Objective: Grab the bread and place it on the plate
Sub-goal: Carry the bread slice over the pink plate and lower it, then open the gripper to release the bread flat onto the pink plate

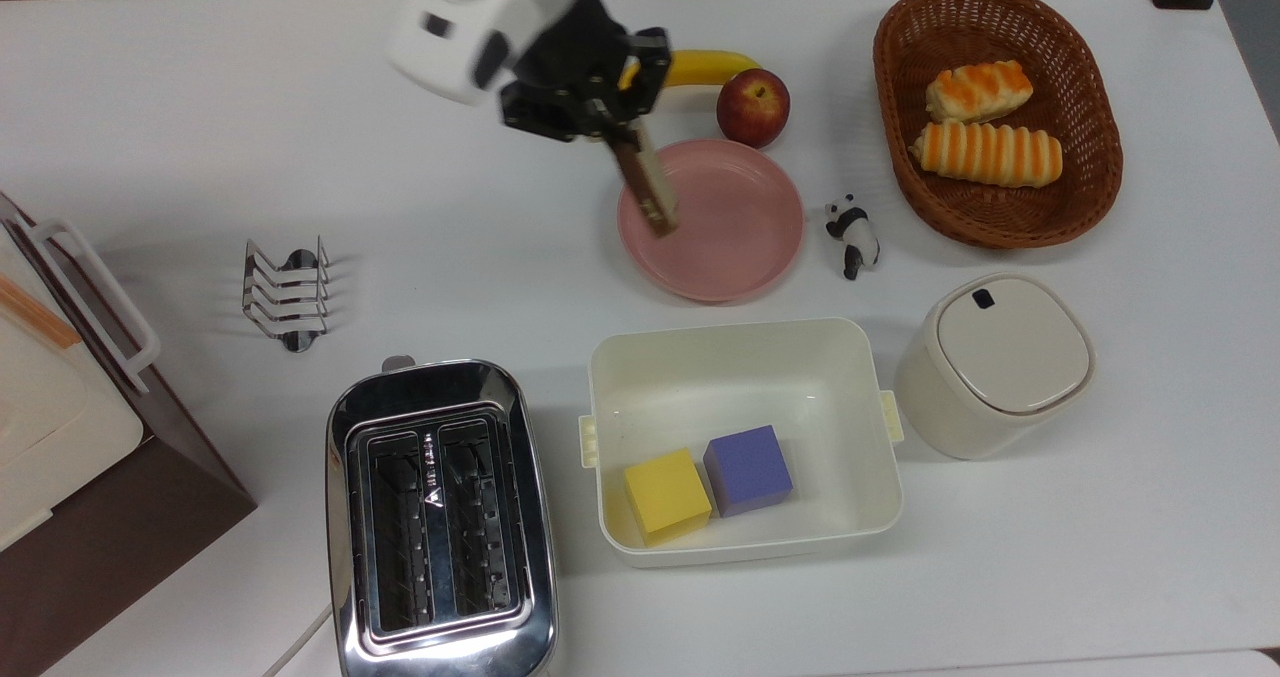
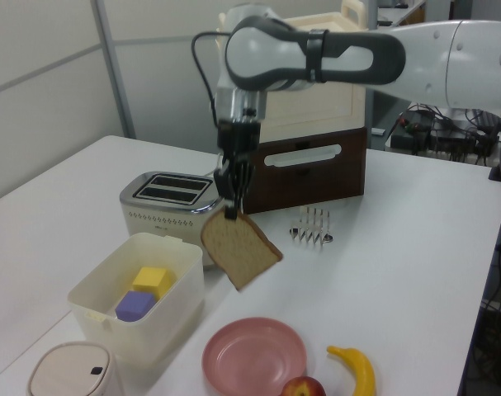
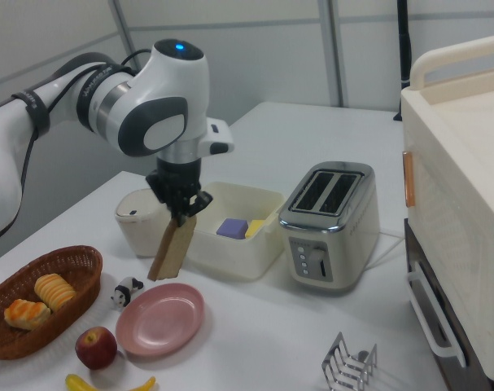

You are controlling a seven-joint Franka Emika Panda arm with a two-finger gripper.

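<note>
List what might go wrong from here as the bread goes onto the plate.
1. The gripper pinches the bread only at its top edge, so the hanging, tilted slice might slip out early.
2. In the top view the bread hangs above the top view's left part of the plate; released here, it may land across the rim.
3. The apple sits close beside the plate and could be bumped.
</note>
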